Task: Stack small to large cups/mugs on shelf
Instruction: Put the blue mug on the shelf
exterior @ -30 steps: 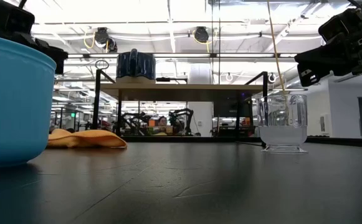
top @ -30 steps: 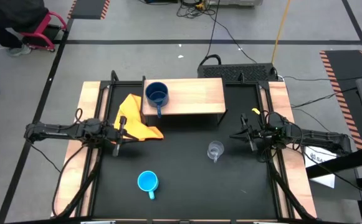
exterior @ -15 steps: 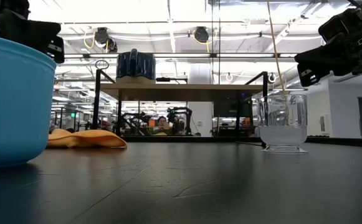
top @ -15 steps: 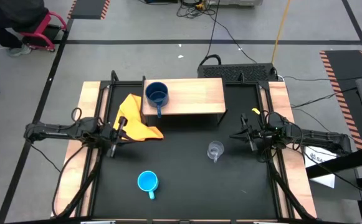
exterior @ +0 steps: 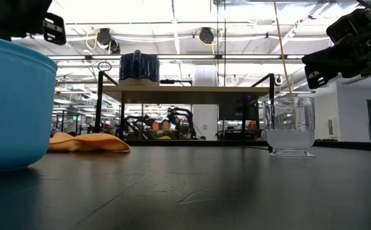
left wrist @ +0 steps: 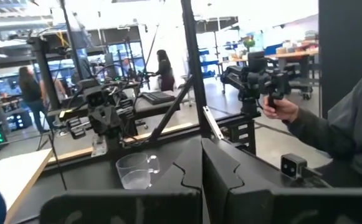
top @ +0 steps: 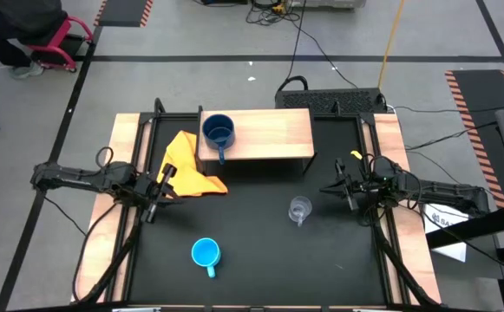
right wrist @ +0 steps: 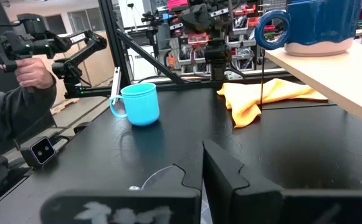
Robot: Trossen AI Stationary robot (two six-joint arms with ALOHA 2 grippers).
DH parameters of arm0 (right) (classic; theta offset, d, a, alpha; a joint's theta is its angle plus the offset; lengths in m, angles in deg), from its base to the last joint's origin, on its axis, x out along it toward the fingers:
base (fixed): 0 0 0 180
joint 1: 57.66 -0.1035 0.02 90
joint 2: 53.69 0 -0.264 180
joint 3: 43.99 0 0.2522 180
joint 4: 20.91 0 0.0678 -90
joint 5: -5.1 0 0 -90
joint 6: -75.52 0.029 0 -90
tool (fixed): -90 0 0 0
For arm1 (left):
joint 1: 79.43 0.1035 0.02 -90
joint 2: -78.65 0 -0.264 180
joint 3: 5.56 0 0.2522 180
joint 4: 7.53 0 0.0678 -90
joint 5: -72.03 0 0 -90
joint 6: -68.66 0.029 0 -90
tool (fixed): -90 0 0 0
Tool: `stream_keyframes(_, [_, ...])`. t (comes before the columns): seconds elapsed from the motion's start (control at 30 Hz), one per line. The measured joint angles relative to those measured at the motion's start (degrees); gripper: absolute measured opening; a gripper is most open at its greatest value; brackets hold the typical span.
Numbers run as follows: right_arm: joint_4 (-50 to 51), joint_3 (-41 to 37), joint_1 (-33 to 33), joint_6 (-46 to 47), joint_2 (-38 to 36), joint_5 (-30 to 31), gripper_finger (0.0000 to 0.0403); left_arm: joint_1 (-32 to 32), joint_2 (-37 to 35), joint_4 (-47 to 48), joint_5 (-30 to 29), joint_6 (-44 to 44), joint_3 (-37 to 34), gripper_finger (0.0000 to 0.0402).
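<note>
The dark blue mug (top: 219, 132) stands on its base on the left end of the light-wood shelf (top: 273, 136), and also shows in the right wrist view (right wrist: 318, 22). The light blue mug (top: 205, 253) stands on the black tabletop near the near edge (right wrist: 137, 104). The clear glass cup (top: 299, 209) stands upright on the table right of centre (exterior: 290, 128). My left gripper (top: 153, 201) hovers shut beside the yellow-orange cloth. My right gripper (top: 337, 190) hovers shut, just right of the glass cup and slightly farther back.
A yellow-orange cloth (top: 186, 165) lies crumpled on the table at the shelf's left front corner. Wooden rails (top: 126, 156) run along both sides of the table. Open black tabletop lies between the two loose cups. A person's hand (right wrist: 34, 74) holds a device beyond the table.
My left gripper has drawn back a little toward the table's left and near edges, away from the cloth. The cups, the cloth and my right arm have stayed where they were.
</note>
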Motion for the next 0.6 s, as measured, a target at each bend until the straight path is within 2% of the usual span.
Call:
stream_keyframes(0.2, [0.00,0.00,0.00,-0.02,-0.01,0.00,0.0000,-2.33,6.71,0.03,-3.01,0.82,3.62,0.0000])
stream_keyframes(0.5, [0.01,0.00,0.00,-0.05,0.00,0.00,0.0000,-5.45,15.44,0.01,-3.19,1.92,8.49,0.0000])
stream_keyframes(0.6, [0.00,0.00,0.00,-0.07,-0.01,0.00,0.0000,-6.40,17.90,-0.03,-1.27,1.90,9.38,0.0000])
